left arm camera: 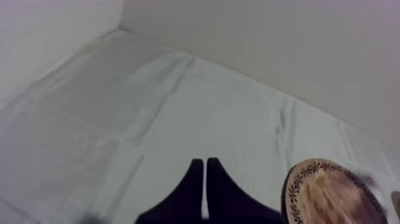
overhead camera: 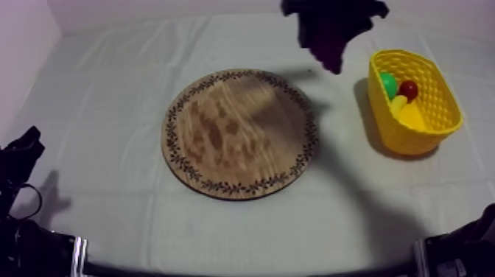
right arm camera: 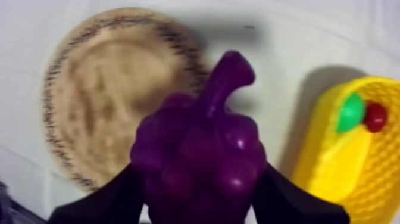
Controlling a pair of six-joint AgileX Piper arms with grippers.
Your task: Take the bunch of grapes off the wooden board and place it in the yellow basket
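The purple bunch of grapes (overhead camera: 331,46) hangs in the air between the wooden board (overhead camera: 239,132) and the yellow basket (overhead camera: 414,140), up at the back right. My right gripper (overhead camera: 329,33) is shut on it. In the right wrist view the grapes (right arm camera: 202,143) sit between the two black fingers (right arm camera: 110,199), with the board (right arm camera: 101,95) below on one side and the basket (right arm camera: 324,161) on the other. The board is bare. My left gripper (overhead camera: 22,151) rests low at the left, its fingers (left arm camera: 193,184) together in a narrow wedge.
Inside the basket lie a green pear (overhead camera: 387,83), a small red fruit (overhead camera: 409,90) and a yellow banana (overhead camera: 406,112). Grey-white cloth (overhead camera: 110,88) spreads around the board. A pale wall stands behind the table.
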